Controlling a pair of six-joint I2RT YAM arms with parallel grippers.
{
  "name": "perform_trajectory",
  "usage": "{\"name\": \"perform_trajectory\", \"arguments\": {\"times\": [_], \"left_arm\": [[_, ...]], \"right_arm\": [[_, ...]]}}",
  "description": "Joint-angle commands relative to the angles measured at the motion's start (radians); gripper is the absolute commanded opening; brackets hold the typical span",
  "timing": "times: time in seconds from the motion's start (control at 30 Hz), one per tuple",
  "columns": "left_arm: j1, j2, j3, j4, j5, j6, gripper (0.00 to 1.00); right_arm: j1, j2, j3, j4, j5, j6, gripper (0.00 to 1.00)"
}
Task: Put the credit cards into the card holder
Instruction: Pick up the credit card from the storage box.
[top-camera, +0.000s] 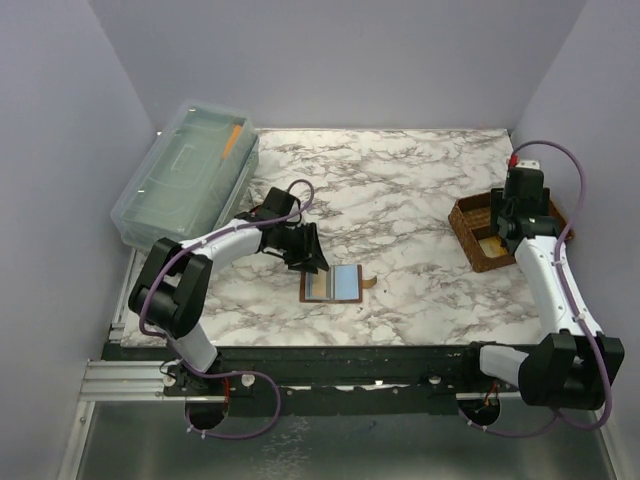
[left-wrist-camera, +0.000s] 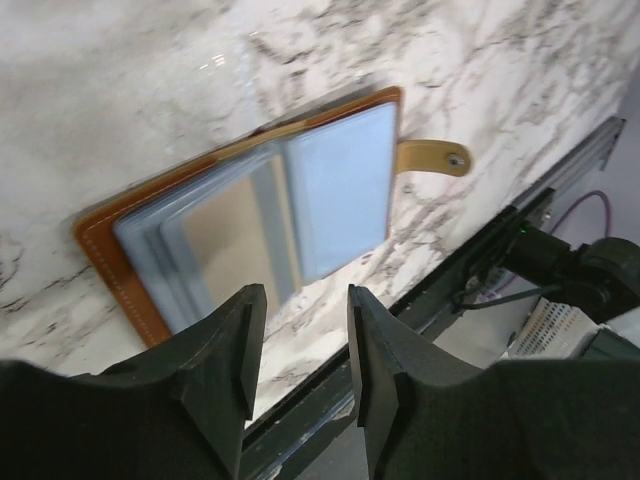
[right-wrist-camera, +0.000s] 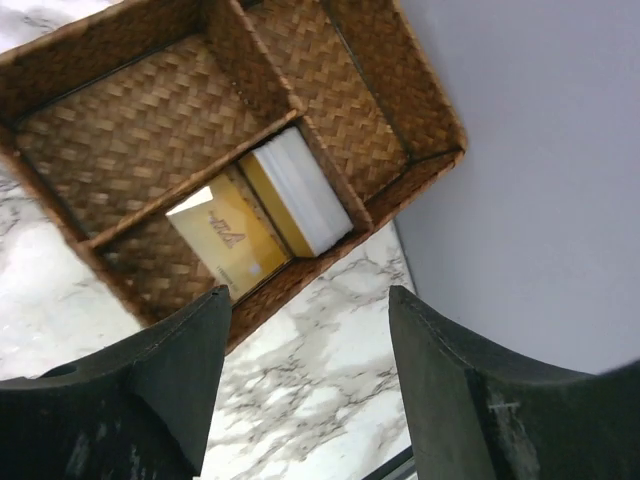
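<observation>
The card holder (top-camera: 333, 284) lies open on the marble table near the front edge, tan-brown rim up, snap tab (top-camera: 370, 283) to the right. In the left wrist view the holder (left-wrist-camera: 105, 250) shows layered grey-blue panels (left-wrist-camera: 340, 185). I cannot tell loose cards from its sleeves. My left gripper (top-camera: 308, 262) hovers at the holder's far left corner, open and empty (left-wrist-camera: 305, 315). My right gripper (top-camera: 498, 226) is over the woven basket, open and empty (right-wrist-camera: 310, 320). A yellow card-like piece (right-wrist-camera: 225, 238) and a white-edged stack (right-wrist-camera: 300, 190) lie in one basket compartment.
The brown woven divided basket (top-camera: 470, 232) stands at the right side by the wall (right-wrist-camera: 90, 110). A clear plastic lidded box (top-camera: 185, 172) sits at the back left. The table's front rail (left-wrist-camera: 440, 300) runs close under the holder.
</observation>
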Motion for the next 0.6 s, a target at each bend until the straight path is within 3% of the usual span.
{"name": "perform_trajectory", "arguments": {"times": [0.0,0.3,0.57], "left_arm": [[-0.005,-0.054,0.072,-0.002,0.129,0.024,0.45],[-0.050,-0.090,0.044,0.011,0.173,0.039,0.47],[-0.073,-0.099,0.041,0.017,0.186,0.039,0.47]], "right_arm": [[-0.044,0.075,0.019,0.067,0.048,-0.124,0.68],[-0.190,0.183,-0.023,0.171,-0.171,-0.227,0.66],[-0.204,0.282,-0.059,0.292,-0.235,-0.285,0.59]]}}
